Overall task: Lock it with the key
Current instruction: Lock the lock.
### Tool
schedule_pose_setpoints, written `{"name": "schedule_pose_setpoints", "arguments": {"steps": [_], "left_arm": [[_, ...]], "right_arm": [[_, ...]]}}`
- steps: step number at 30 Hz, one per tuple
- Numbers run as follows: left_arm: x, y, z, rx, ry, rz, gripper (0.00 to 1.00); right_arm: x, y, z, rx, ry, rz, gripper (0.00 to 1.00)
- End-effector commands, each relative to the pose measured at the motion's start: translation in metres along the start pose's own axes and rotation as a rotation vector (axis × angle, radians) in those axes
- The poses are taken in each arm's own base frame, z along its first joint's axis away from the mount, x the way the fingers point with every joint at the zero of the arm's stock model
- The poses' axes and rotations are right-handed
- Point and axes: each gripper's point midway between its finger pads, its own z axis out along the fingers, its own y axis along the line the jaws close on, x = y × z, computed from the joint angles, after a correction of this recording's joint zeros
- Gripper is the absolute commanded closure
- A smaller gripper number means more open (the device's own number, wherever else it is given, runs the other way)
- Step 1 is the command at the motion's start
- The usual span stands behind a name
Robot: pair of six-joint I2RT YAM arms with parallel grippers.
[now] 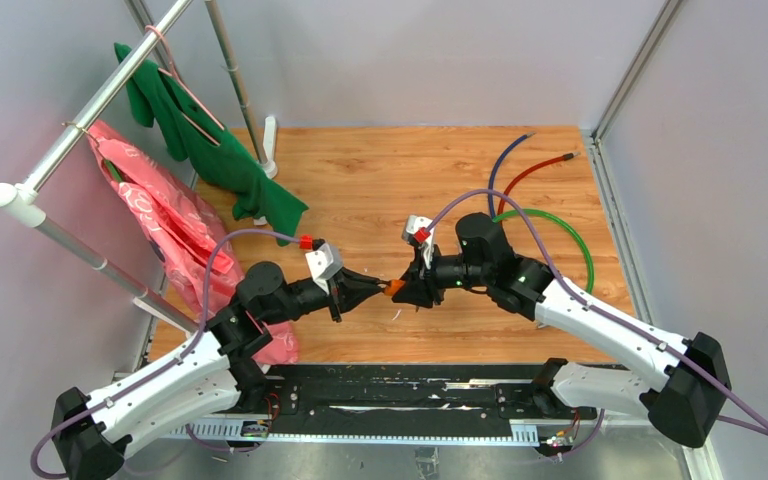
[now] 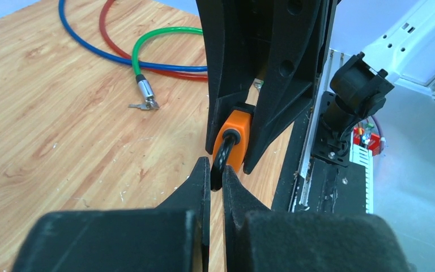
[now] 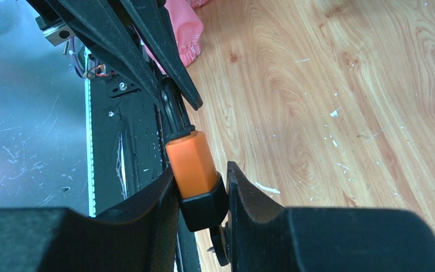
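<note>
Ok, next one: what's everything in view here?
lock: one, orange and black, held above the table between both grippers
cables: three, blue, red, green, table's far right
key: at least one, metal, by green cable's end
green garment: one, green, hanging on rack
pink garment: one, pink, hanging on rack
rack: one, silver, far left
table: one, wood
left gripper: one, black, shut on lock's black loop
right gripper: one, black, shut on lock's body
</note>
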Motion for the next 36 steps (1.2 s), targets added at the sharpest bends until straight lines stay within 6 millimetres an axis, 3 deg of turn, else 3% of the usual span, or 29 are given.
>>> {"name": "schedule_pose_setpoints", "arguments": {"steps": [1, 4, 9, 17, 21, 28, 34, 36], "left_arm": [[0.039, -0.066, -0.016, 0.332, 0.202, -0.047, 1.00], [0.032, -0.049, -0.021, 0.273, 0.229, 0.011, 1.00], [0.038, -0.041, -0.032, 0.248, 0.313, 0.096, 1.00], [0.050, -0.004, -0.038, 0.067, 0.392, 0.181, 1.00], [0.063, 0.008, -0.040, 0.011, 0.429, 0.181, 1.00], [0.091, 0.020, -0.042, -0.013, 0.484, 0.202, 1.00], [0.093, 0.014, -0.040, 0.047, 0.491, 0.234, 1.00], [0.092, 0.005, -0.043, 0.103, 0.498, 0.245, 1.00]], "right_arm": [[-0.144, 0.030, -0.015, -0.070, -0.451, -0.357, 1.00], [-0.119, 0.031, -0.007, -0.112, -0.374, -0.387, 1.00], [-0.097, 0.035, 0.004, -0.185, -0.303, -0.413, 1.00], [-0.031, -0.001, 0.057, -0.109, -0.190, -0.349, 1.00], [-0.023, -0.012, 0.077, -0.097, -0.227, -0.326, 1.00], [0.008, -0.029, 0.110, -0.093, -0.214, -0.254, 1.00], [0.020, -0.028, 0.113, -0.119, -0.204, -0.211, 0.97], [0.019, -0.026, 0.108, -0.121, -0.209, -0.207, 1.00]]}}
